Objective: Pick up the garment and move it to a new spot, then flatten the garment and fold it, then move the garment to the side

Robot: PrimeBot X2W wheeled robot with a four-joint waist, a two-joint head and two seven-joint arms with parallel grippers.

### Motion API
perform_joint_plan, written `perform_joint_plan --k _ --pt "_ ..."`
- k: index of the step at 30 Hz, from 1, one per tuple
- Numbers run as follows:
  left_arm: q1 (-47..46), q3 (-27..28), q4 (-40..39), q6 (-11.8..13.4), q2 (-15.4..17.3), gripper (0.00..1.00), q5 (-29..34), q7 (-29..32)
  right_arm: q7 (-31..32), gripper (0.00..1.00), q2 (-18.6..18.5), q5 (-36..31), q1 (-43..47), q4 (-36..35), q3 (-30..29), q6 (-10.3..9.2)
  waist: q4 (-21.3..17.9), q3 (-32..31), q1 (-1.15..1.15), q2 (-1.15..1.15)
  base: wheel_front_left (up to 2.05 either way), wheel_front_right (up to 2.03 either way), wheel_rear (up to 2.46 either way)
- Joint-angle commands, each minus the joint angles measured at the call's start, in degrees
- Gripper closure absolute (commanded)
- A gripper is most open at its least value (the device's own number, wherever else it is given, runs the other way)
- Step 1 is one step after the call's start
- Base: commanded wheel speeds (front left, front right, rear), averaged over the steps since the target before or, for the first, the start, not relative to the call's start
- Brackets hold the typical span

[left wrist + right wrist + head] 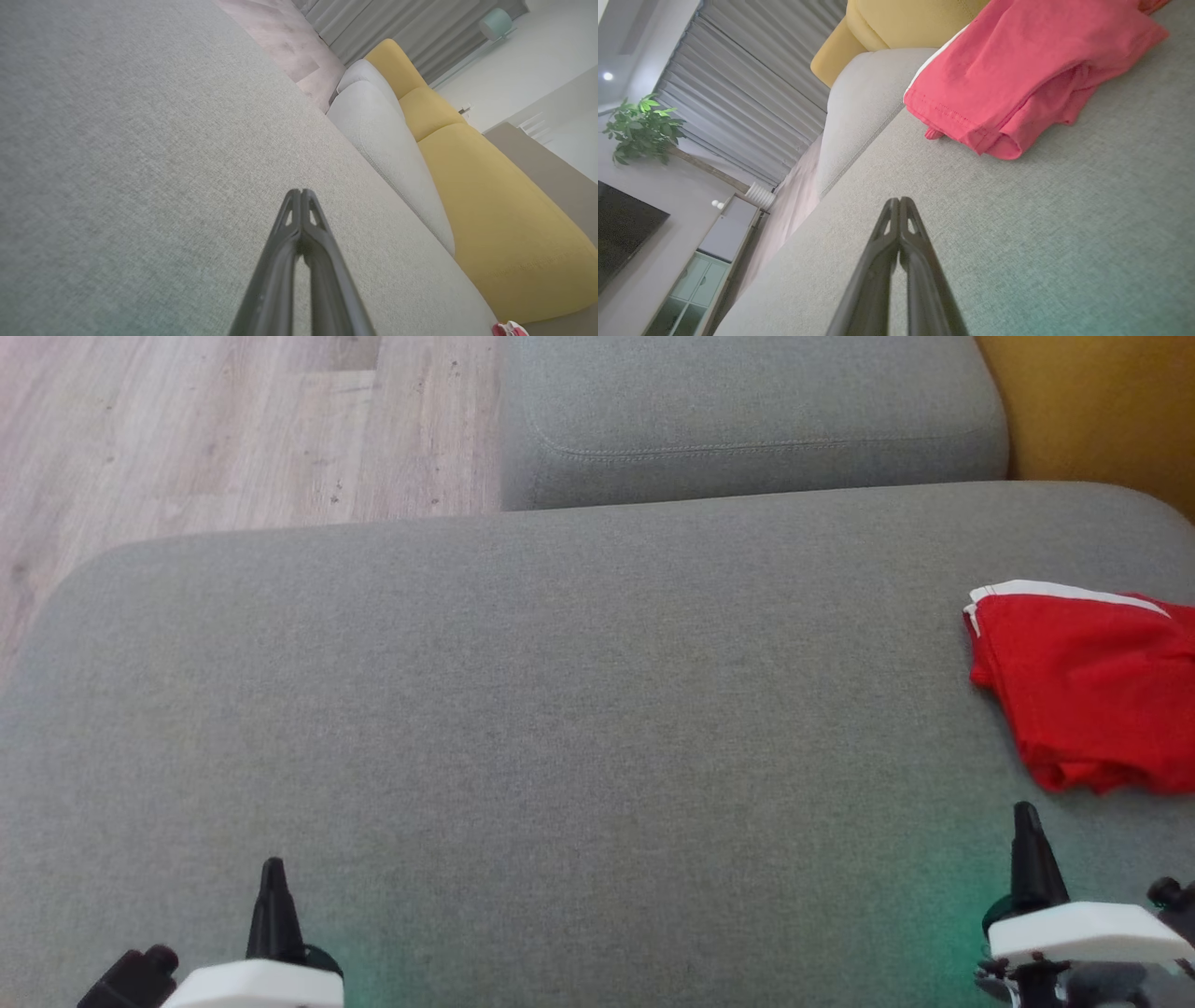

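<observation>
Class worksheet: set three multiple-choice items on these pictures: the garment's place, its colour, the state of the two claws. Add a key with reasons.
1. Where does the garment lie in the head view?
A. at the far left
B. far right of the grey cushion
C. on the wooden floor

2. Its main colour?
A. blue
B. green
C. red

3. How are the left claw and the right claw?
A. both shut, empty
B. both open
C. one gripping the garment

Key: 1 B, it lies by the picture's right edge. 2 C, red cloth with white trim. 3 A, each is closed tip to tip, nothing between.
</observation>
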Motion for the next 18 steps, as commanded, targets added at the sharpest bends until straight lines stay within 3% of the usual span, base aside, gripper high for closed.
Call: perform_joint_plan --k 1,18 --pt "-3.33 1.46 -2.03 -0.42 0.07 1.0 -1.49 0.38 0.33 1.0 -0.27 1.84 -2.97 -2.19 0.2 0.22 -0.03 0.02 0.0 0.0 0.0 0.0 0.0" --pt "-5.18 3.55 -2.45 -1.13 0.06 1.0 -13.02 3.36 3.29 1.0 -0.33 14.65 -4.71 -3.05 -0.41 0.29 -0.5 0.31 0.0 0.0 0.0 0.0 0.0"
